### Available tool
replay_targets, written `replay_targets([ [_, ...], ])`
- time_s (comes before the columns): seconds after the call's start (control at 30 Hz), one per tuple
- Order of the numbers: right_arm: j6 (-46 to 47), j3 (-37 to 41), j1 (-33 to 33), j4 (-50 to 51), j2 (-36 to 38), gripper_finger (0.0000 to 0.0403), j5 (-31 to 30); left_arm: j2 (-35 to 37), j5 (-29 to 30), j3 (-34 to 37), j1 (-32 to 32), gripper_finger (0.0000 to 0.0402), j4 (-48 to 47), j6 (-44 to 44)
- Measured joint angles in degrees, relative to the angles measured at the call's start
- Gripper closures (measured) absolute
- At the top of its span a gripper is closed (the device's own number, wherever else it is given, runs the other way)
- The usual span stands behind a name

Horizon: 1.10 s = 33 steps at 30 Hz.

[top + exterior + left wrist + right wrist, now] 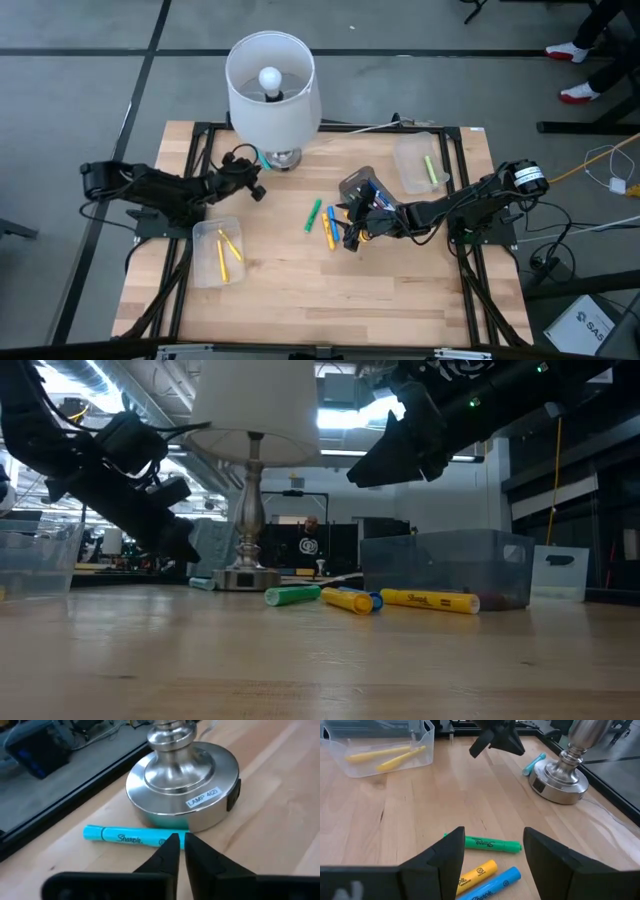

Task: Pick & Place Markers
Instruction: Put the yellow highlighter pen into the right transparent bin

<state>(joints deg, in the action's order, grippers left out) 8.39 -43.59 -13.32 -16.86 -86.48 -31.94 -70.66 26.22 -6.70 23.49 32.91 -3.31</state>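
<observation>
A light-blue marker [127, 838] is seen lying on the table [300, 280] against the base of the lamp [272, 85]; its far end is hidden behind the left pincer's fingers [167, 857]. The left pincer [256, 190] is held just above that marker, fingers drawn nearly together with only a thin slit between them, and nothing is gripped.

The right pincer [492, 855] is held over the middle of the table, fingers spread wide and empty. Below it a green marker [492, 843], a yellow marker [476, 872] and a blue marker [492, 882] are seen lying close together; the yellow and blue ones are partly hidden behind the left-hand finger in the right wrist view.

Two yellow markers [226, 252] are lying in the clear bin [200, 268] on the left side. One yellow-green marker [431, 168] is lying in the clear bin [405, 175] on the right; in the low view this bin's contents are hard to make out through its wall.
</observation>
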Motion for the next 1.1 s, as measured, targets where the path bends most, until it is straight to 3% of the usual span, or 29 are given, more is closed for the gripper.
replay_targets([
  [0.17, -0.01, 0.00, 0.00, 0.02, 0.00, 0.0202, 0.00, -0.72, 4.59, 2.19, -2.70, 0.0399, 1.32, -6.87],
  [0.3, -0.02, 0.00, 0.01, 0.67, 0.00, 0.0202, 0.00, -0.87, 6.42, 6.25, -3.24, 0.0399, 7.69, -12.34],
  [0.5, -0.03, 0.00, 0.02, 0.52, -0.04, 0.0202, 0.00, -0.47, 6.72, 6.02, -2.35, 0.0399, 14.06, -10.21],
  [0.7, -0.05, 0.00, 0.02, 0.39, -0.04, 0.0202, 0.00, -1.91, 4.02, 3.74, 0.26, 0.0399, 13.05, -9.59],
  [0.9, -0.05, 0.00, 0.02, 0.39, -0.04, 0.0202, 0.00, -7.19, 2.47, -2.66, 1.81, 0.0399, 6.32, -6.99],
  [1.1, -0.72, 0.00, 0.02, 0.42, -0.04, 0.0202, 0.02, -11.67, 1.15, -3.60, -2.33, 0.0399, 5.94, -6.80],
])
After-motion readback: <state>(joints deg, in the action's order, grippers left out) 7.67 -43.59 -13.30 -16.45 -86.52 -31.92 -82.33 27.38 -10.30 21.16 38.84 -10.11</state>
